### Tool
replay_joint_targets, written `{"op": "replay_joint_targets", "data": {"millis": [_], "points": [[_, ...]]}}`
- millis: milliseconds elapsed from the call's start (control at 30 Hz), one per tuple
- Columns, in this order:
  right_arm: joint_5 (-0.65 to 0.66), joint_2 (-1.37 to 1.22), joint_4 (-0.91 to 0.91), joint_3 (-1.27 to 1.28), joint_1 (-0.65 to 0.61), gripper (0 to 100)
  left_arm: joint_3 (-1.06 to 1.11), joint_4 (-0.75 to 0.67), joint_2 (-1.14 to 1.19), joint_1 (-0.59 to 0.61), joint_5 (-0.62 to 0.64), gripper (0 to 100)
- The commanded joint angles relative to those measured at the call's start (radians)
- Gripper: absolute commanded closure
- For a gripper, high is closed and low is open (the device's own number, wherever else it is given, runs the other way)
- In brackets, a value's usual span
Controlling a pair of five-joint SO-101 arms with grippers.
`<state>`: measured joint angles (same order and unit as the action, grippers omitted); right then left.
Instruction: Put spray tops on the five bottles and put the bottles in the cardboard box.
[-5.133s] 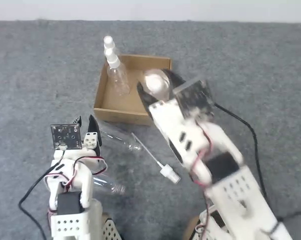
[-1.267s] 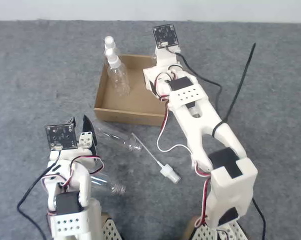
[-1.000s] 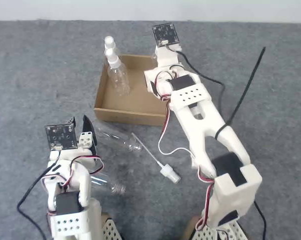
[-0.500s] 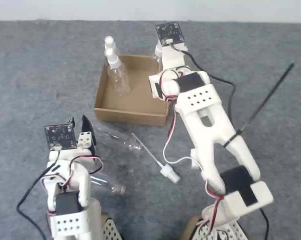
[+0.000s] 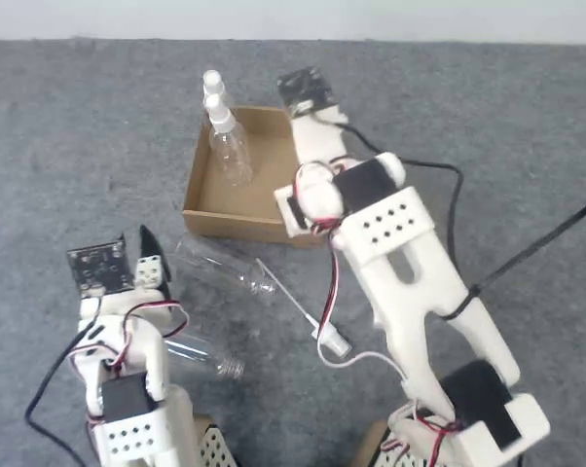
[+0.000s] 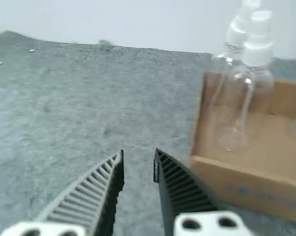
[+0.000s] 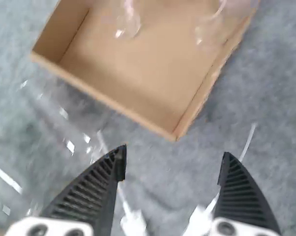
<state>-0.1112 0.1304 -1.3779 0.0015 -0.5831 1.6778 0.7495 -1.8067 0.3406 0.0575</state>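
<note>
The cardboard box [image 5: 201, 199] holds two clear bottles with white spray tops [image 5: 225, 136] upright in its far left corner. A third bottle [image 7: 222, 14] shows blurred by the box's right wall. My right arm [image 5: 381, 209] hangs over the box's right side; its gripper [image 7: 173, 155] is partly open and empty above the near right corner [image 7: 175, 132]. A topless bottle [image 5: 220, 265] lies on the carpet in front of the box. Another bottle [image 5: 203, 357] lies beside my left arm. A loose spray top [image 5: 332, 341] with its long tube lies nearby. My left gripper [image 6: 138, 160] is narrowly open, empty, facing the bare carpet left of the box.
Grey carpet [image 5: 488, 126] covers the table, with free room left and right of the box. Black cables [image 5: 536, 243] trail off the right arm to the right.
The right arm set a bottle into the box, let go and drew back toward the box's near right corner. The left arm shifted slightly left.
</note>
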Motion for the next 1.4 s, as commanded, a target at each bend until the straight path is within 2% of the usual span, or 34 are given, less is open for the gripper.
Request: {"op": "replay_joint_targets", "data": {"millis": [0, 200, 333, 600, 667, 800, 900, 1167, 1367], "points": [[-0.005, 0.101, -0.101, -0.055, -0.088, 76.0, -0.015, -0.06, -0.018, 0.075, 0.009, 91], [-0.005, 0.13, -0.179, -0.054, -0.173, 76.0, -0.016, -0.06, -0.018, 0.098, 0.011, 91], [-0.003, 0.137, -0.16, 0.0, -0.213, 76.0, -0.016, -0.06, -0.018, 0.104, 0.011, 91], [-0.002, 0.128, 0.051, 0.192, -0.337, 75.8, -0.025, -0.083, -0.018, 0.236, 0.011, 91], [0.038, 0.128, 0.139, 0.255, -0.36, 75.8, -0.025, -0.081, -0.018, 0.233, 0.011, 91], [0.222, 0.128, 0.282, 0.361, -0.371, 75.7, -0.025, -0.081, -0.018, 0.233, 0.011, 91], [0.31, 0.128, 0.371, 0.417, -0.371, 75.7, -0.025, -0.081, -0.018, 0.233, 0.011, 91], [0.404, 0.124, 0.539, 0.503, -0.371, 75.7, -0.025, -0.081, -0.018, 0.233, 0.011, 91], [0.423, -0.019, 0.654, 0.496, -0.371, 75.7, -0.025, -0.081, -0.018, 0.232, 0.011, 91]]}}
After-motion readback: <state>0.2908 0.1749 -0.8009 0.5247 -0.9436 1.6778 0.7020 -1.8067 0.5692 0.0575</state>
